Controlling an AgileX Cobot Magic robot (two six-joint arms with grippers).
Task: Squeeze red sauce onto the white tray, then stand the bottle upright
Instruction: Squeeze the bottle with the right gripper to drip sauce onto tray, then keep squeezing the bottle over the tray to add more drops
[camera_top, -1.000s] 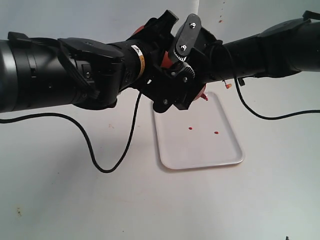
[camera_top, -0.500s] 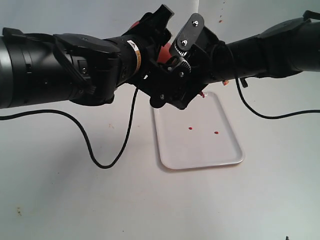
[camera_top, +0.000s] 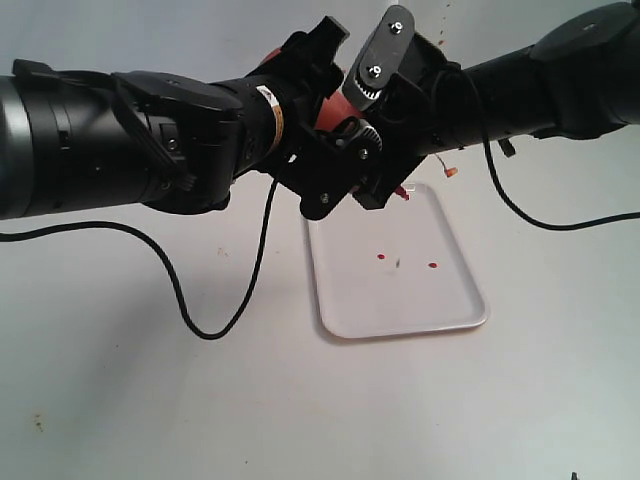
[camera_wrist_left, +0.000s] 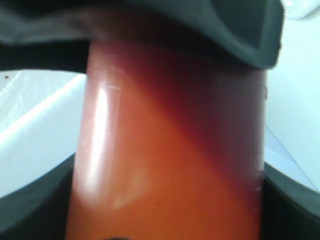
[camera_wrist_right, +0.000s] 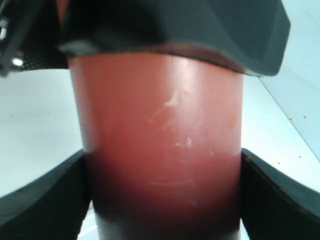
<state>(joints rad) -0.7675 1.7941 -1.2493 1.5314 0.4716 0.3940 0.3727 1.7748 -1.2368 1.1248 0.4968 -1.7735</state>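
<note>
The bottle (camera_top: 326, 108), tinted dark red, is held in the air above the far end of the white tray (camera_top: 455, 300), mostly hidden by both grippers. Its red nozzle (camera_top: 402, 190) points down over the tray's far edge, and the small cap (camera_top: 452, 172) dangles on its tether. My left gripper (camera_top: 312, 125) is shut on the bottle (camera_wrist_left: 170, 150). My right gripper (camera_top: 385, 120) is also shut on the bottle (camera_wrist_right: 160, 140). Two small drops of red sauce (camera_top: 381, 258) lie on the tray, with a tiny dark speck between them.
A black cable (camera_top: 205, 330) loops over the white table left of the tray. Another cable (camera_top: 520, 215) hangs from the right arm. Small red specks (camera_top: 440, 41) mark the back wall. A brown speck (camera_top: 38, 425) lies near the table's front left.
The right gripper and the bottle have tilted and risen a little, and the right arm has lifted. A tiny speck now shows on the tray between the two drops.
</note>
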